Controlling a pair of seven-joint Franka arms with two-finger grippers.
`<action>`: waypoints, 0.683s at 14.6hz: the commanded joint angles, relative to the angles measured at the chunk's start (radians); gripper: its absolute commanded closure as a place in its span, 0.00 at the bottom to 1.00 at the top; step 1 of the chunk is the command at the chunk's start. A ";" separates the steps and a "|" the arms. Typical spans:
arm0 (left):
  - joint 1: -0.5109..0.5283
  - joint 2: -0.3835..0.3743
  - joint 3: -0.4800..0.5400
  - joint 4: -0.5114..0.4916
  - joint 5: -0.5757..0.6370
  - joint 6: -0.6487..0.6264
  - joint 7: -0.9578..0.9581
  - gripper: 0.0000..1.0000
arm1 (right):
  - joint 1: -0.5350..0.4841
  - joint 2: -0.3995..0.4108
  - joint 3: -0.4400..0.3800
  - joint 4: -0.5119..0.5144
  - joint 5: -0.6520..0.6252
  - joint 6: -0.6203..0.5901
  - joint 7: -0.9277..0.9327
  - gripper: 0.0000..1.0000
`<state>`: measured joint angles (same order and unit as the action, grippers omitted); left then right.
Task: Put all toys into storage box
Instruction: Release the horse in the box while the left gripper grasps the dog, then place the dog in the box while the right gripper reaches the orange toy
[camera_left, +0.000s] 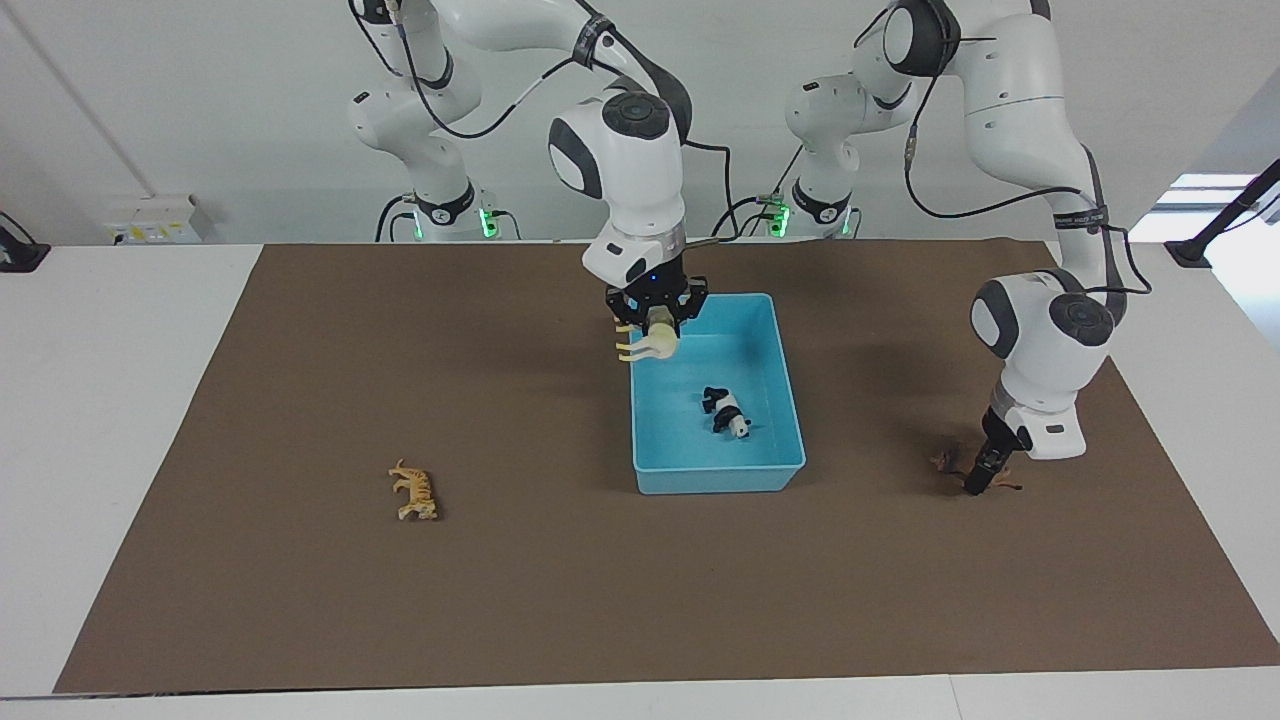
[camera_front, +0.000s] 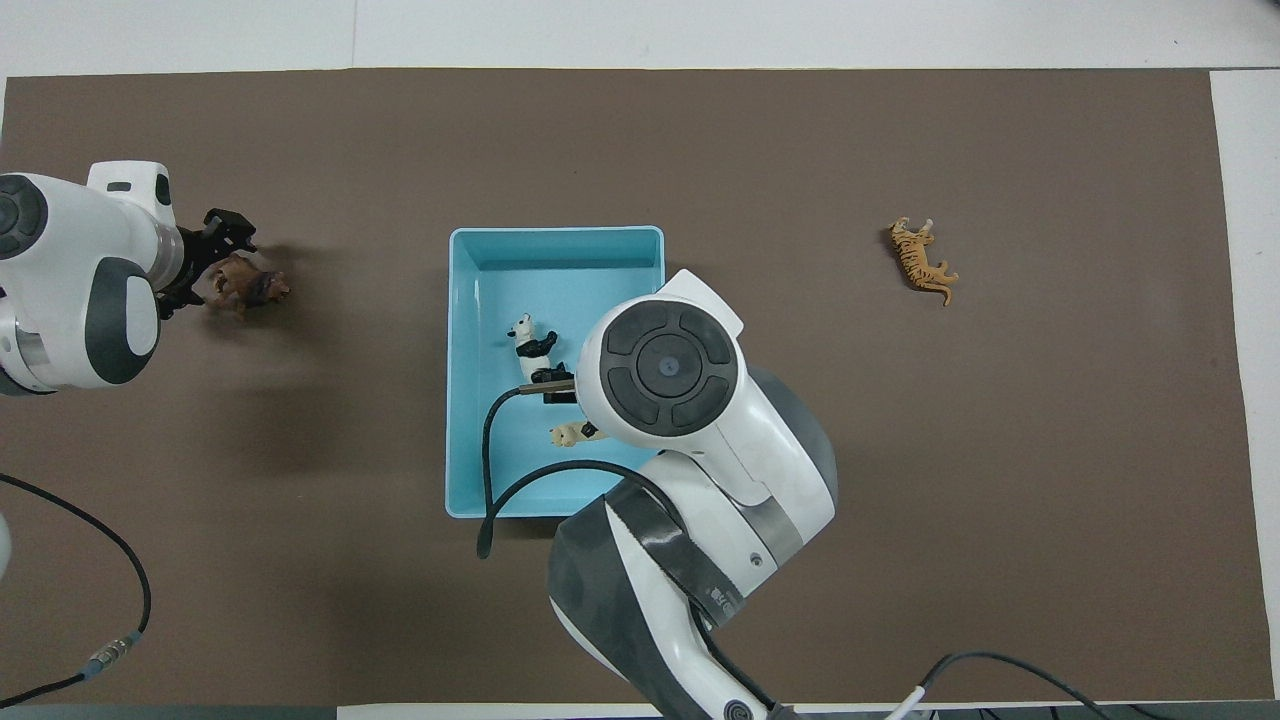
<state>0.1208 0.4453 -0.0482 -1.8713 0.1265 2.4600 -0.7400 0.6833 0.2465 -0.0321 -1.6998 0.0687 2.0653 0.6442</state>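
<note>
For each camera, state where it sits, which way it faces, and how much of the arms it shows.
Facing view: high across the table, looking at the robots; both arms show nearly whole, bases on top.
Overhead view: above the robots' end, looking steeply down; forearms and wrists only.
Shared: storage box, panda, tiger.

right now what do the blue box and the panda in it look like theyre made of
The storage box looks like moulded plastic, smooth with a slight sheen: uniform light blue, thin sloped walls, rolled rim. The panda looks like hard painted plastic, with crisp black-and-white patches; I cannot be sure.
</note>
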 joint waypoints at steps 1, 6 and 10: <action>-0.001 -0.023 0.005 -0.032 -0.015 0.017 0.018 0.77 | -0.002 -0.006 0.008 0.006 0.003 -0.002 0.012 0.00; -0.044 -0.014 -0.002 0.078 -0.019 -0.106 0.007 1.00 | -0.059 -0.013 -0.005 0.019 -0.027 -0.074 -0.071 0.00; -0.124 -0.062 -0.002 0.207 -0.121 -0.327 0.002 1.00 | -0.304 -0.029 -0.002 0.003 -0.036 -0.111 -0.568 0.00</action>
<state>0.0408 0.4236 -0.0638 -1.7275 0.0690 2.2536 -0.7413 0.4789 0.2314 -0.0476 -1.6878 0.0316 1.9732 0.2428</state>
